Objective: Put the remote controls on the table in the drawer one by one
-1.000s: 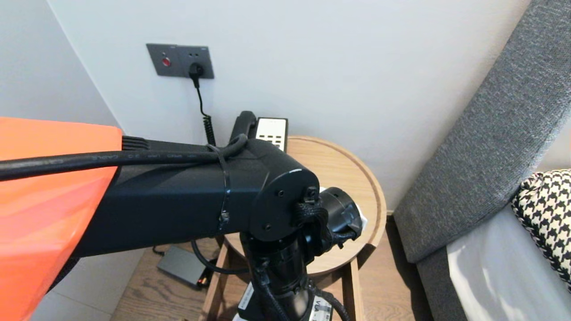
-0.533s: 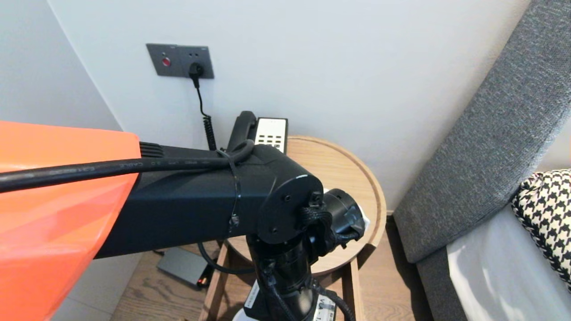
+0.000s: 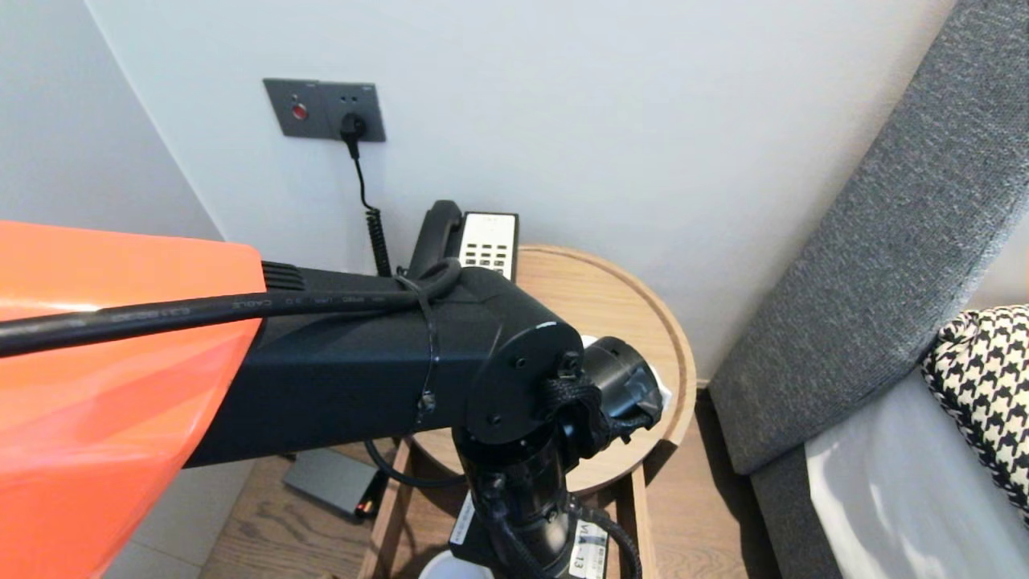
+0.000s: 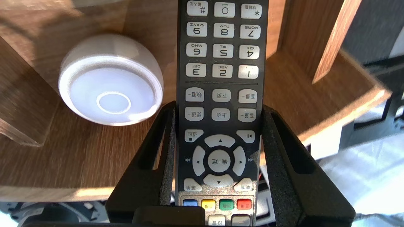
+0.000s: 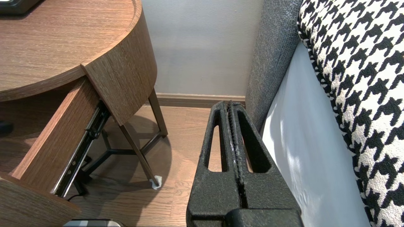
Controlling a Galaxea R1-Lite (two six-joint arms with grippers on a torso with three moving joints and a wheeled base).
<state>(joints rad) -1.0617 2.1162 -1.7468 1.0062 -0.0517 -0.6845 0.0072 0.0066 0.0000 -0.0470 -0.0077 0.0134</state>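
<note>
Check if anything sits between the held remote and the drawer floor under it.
Nothing visible does. The left gripper clamps the TV remote over the open drawer; a white dome light lies on its floor off to one side, not beneath. The floor behind the remote is hidden. Right gripper parked by the bed.

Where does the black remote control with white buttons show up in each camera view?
Head view: not visible; the left arm hides it.
Left wrist view: the black remote control fills the centre, clamped in the left gripper, over the drawer beside a white round dome.
Right wrist view: not in it; only the shut right gripper.
Shared landmark: the round wooden side table with its open drawer.
</note>
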